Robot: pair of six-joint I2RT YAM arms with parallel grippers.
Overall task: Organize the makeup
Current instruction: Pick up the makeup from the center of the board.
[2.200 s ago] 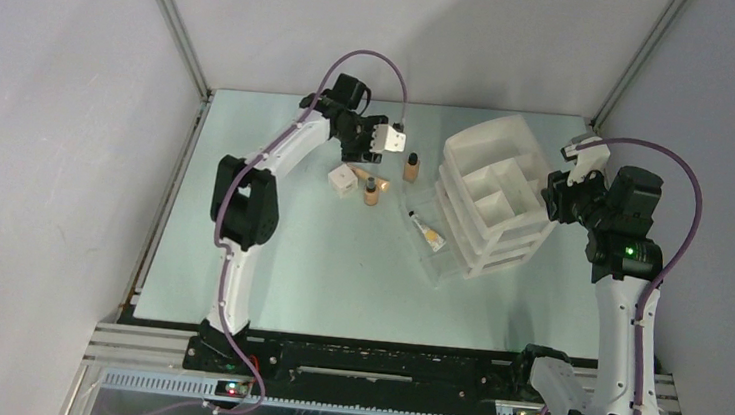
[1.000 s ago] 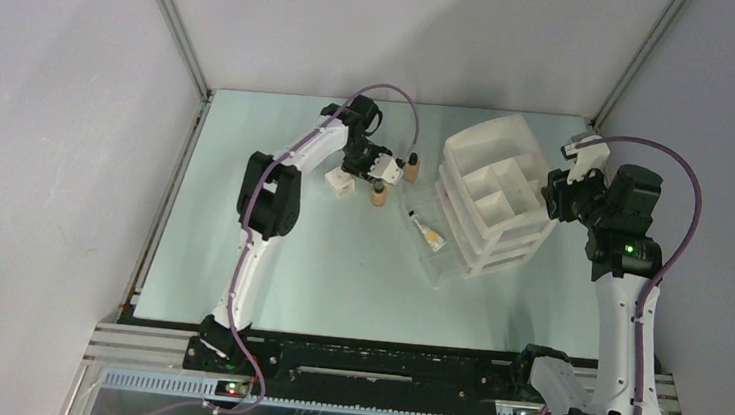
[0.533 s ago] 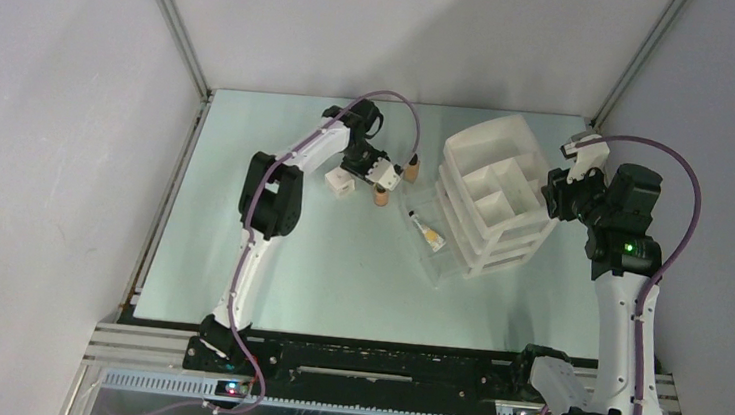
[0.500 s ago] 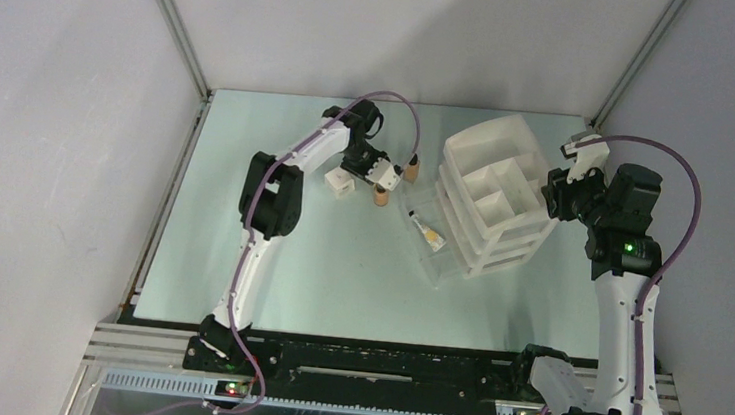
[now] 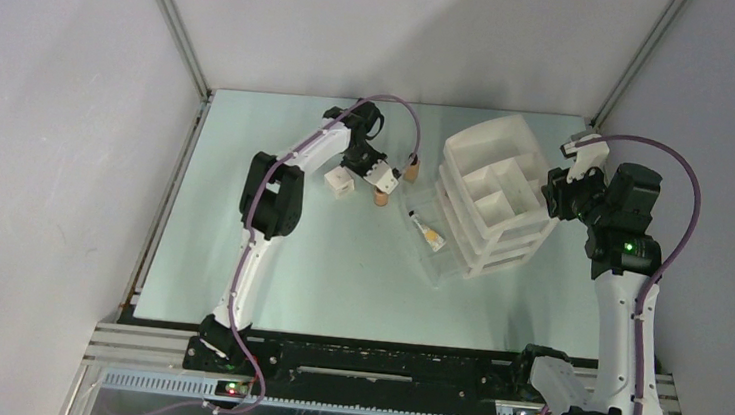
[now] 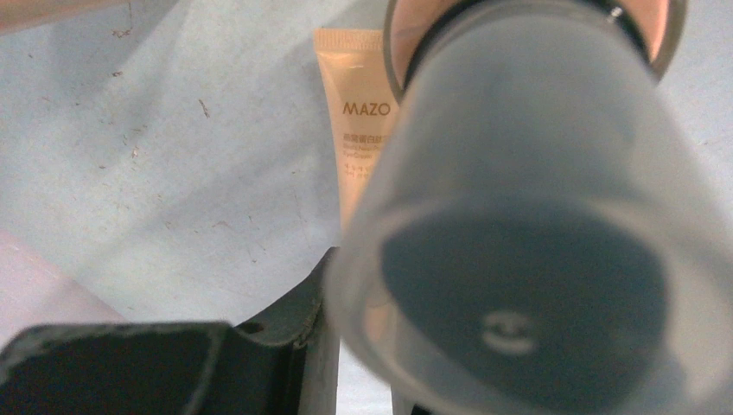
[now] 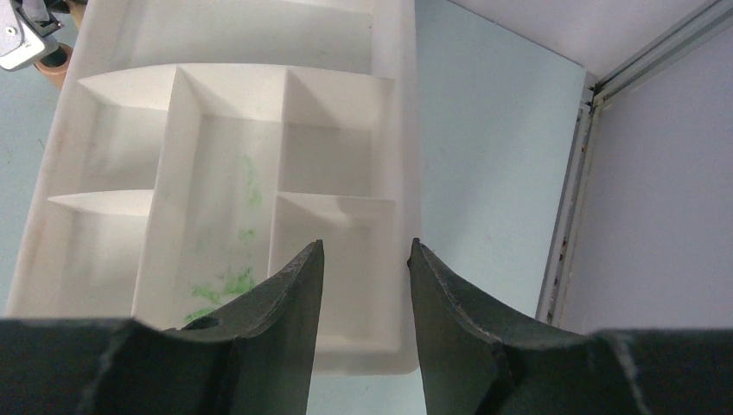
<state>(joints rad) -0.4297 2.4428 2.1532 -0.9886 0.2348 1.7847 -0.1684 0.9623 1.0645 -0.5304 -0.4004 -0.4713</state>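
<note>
Beige tube point(image 6: 519, 216), lying down, apparently sits within left gripper point(image 5: 379, 175), grip unclear; right gripper point(image 7: 365, 252) gapes empty over organizer point(image 7: 399, 130).

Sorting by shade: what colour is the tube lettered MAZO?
The tube is pale beige with brown lettering, clearest in the left wrist view.

Table point(image 5: 318, 263) with organizer point(image 5: 496, 128), bottles point(image 5: 411, 170), box point(image 5: 342, 182), tube point(image 6: 354, 130)

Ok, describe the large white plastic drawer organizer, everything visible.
The tiered white plastic organizer stands on the table, right of centre, skewed to its edges. Thin walls split its open top into compartments; those in view are empty, with green smears on the middle floor. The right gripper hangs over it, jaws apart.
</note>
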